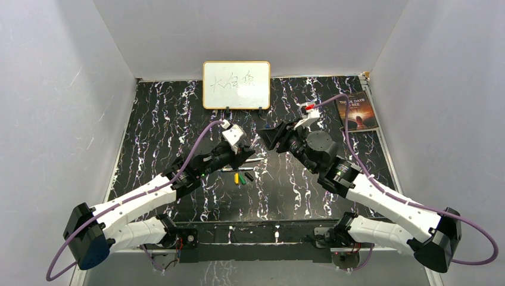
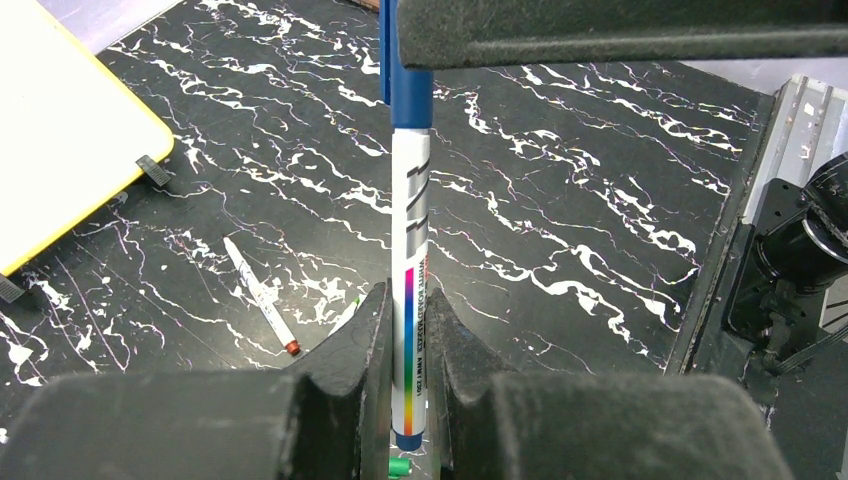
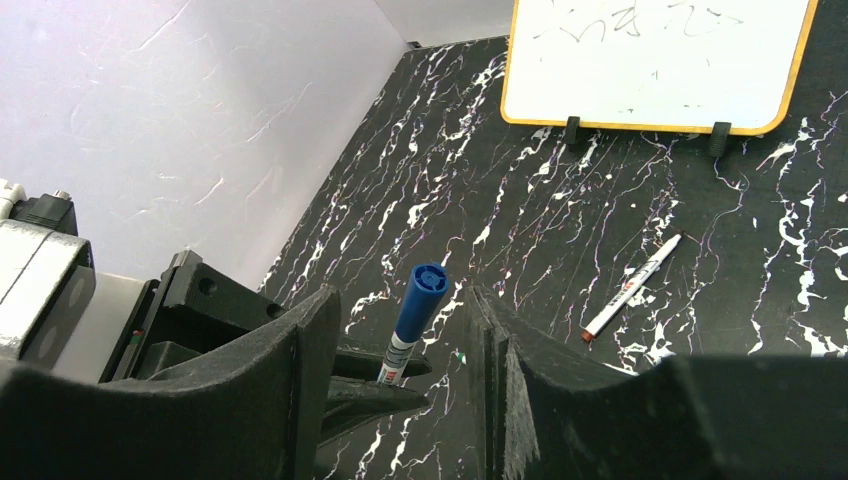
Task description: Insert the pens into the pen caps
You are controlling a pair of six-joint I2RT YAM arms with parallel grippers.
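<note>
Left gripper was clamped tight on one pen, held above the middle of the table. Blue cap was already on it. Right gripper stood open around that cap, not touching. One done, by the look of it. Bare pen and loose caps lay mid-table, left to do.
</note>
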